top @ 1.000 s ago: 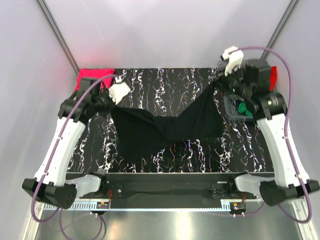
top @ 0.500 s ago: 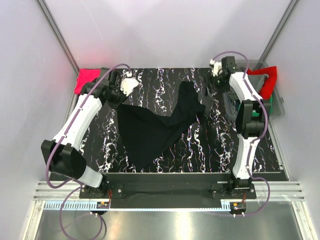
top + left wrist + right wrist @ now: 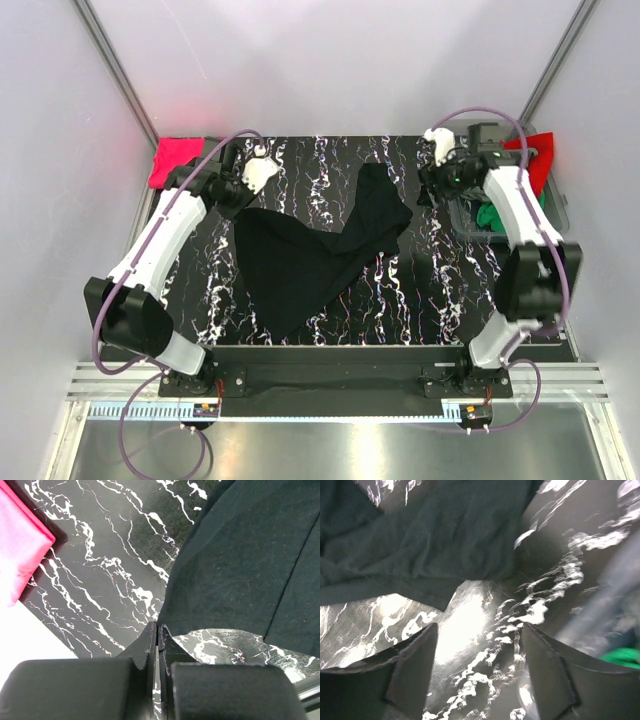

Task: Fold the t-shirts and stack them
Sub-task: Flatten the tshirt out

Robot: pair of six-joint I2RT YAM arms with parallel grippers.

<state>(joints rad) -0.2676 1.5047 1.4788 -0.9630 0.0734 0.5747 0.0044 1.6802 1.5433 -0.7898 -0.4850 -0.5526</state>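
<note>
A large black t-shirt (image 3: 310, 255) lies crumpled across the middle of the marble-patterned table, one part thrown toward the back (image 3: 375, 200). My left gripper (image 3: 237, 198) is shut on its back-left corner; in the left wrist view the black t-shirt (image 3: 240, 560) starts right at the closed tips of the left gripper (image 3: 158, 628). My right gripper (image 3: 426, 186) hangs open just right of the cloth. In the right wrist view the right gripper (image 3: 479, 636) holds nothing, and the black t-shirt (image 3: 435, 540) lies beyond it. A folded pink-red t-shirt (image 3: 174, 160) (image 3: 20, 550) sits at the back left.
A clear bin (image 3: 556, 218) stands at the back right with a red t-shirt (image 3: 533, 162) over its rim and a green one (image 3: 491, 215) (image 3: 620, 657) inside. Metal frame posts rise at both back corners. The right arm's forearm reaches over the bin.
My right gripper opened and let go of the black t-shirt, which dropped onto the table, then swung right toward the bin. The left gripper moved back with its corner still pinched.
</note>
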